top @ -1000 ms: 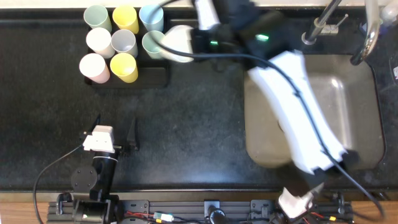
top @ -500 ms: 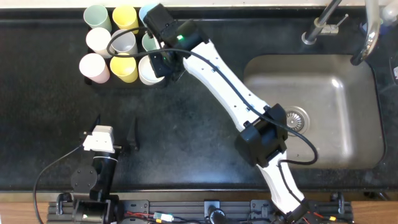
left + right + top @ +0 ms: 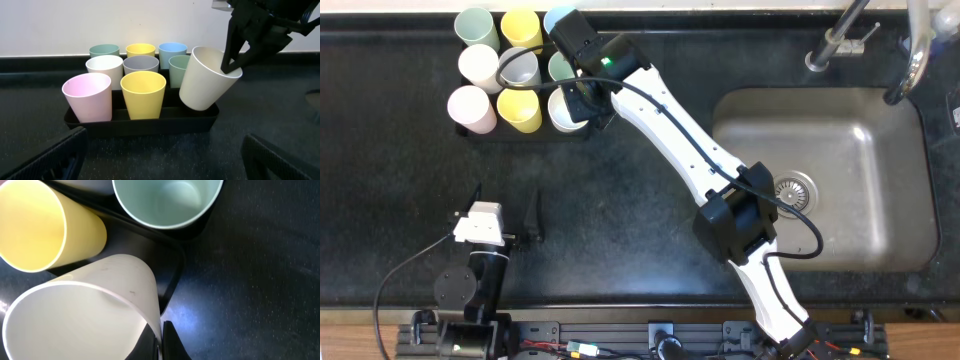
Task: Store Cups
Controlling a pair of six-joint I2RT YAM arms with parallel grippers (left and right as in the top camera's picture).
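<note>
A black tray (image 3: 578,133) at the back left of the counter holds several upright cups in green, yellow, blue, white, grey and pink. My right gripper (image 3: 584,100) is shut on the rim of a cream cup (image 3: 563,113), which leans tilted at the tray's front right corner next to a yellow cup (image 3: 518,108). In the left wrist view the cream cup (image 3: 204,80) hangs from the right gripper (image 3: 231,66), its base just inside the tray (image 3: 145,126). The right wrist view shows the cream cup (image 3: 85,310) pinched at the right gripper (image 3: 161,339). My left gripper (image 3: 506,212) stands open nearer the front.
A steel sink (image 3: 865,215) with a faucet (image 3: 835,40) takes up the right side. My right arm (image 3: 680,150) stretches diagonally across the dark counter (image 3: 640,240). A white wall (image 3: 60,25) rises behind the tray.
My right arm swung the cream cup from beside the tray's back right down to its front right corner, then settled it slightly. The left arm stayed still.
</note>
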